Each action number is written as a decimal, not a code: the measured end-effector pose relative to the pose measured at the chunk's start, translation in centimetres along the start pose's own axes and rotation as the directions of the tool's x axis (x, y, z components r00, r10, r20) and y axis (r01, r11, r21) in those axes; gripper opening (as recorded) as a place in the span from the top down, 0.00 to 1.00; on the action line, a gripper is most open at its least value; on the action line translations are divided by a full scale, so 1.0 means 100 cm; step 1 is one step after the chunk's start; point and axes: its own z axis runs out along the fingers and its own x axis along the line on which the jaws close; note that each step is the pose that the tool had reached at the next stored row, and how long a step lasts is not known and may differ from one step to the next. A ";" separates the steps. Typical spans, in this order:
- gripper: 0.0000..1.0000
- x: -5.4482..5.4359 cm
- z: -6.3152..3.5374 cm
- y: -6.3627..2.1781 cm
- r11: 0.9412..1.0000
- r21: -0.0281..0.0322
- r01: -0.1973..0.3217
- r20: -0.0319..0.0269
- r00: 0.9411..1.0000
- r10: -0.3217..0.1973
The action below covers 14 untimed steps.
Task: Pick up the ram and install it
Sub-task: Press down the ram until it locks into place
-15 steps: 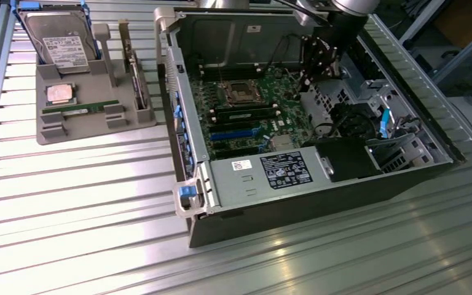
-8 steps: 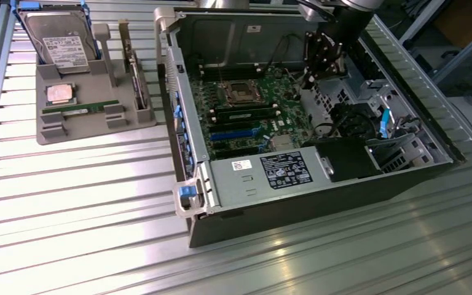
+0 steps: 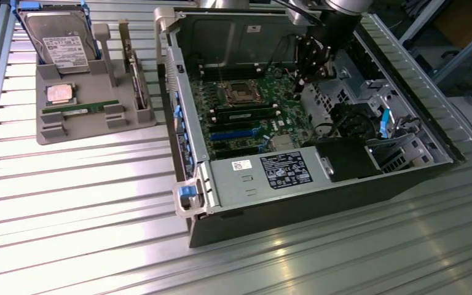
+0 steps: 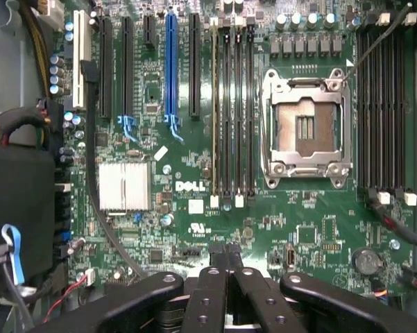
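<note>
A thin green ram (image 3: 89, 109) lies flat in the grey tray (image 3: 96, 131) at the exterior view's left. In the open computer case, another green stick (image 3: 245, 115) (image 4: 214, 111) stands edge-on in a memory slot beside the empty black slots (image 4: 237, 111), next to the open processor socket (image 4: 305, 128). My gripper (image 3: 308, 72) (image 4: 226, 262) hangs over the motherboard inside the case, far from the tray. Its black fingers (image 4: 215, 277) are pressed together with nothing between them.
The tray also carries a grey hard drive (image 3: 59, 37), a square silver processor (image 3: 59, 93) and an upright card (image 3: 140, 80). The case walls (image 3: 188, 141), the power supply (image 3: 281, 172), the drive cage (image 3: 383, 132) and loose cables (image 4: 90, 173) ring the motherboard.
</note>
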 end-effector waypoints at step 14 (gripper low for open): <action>0.89 0.004 0.0460 0.0304 1.000 0.000 0.000 0.000 1.000 0.000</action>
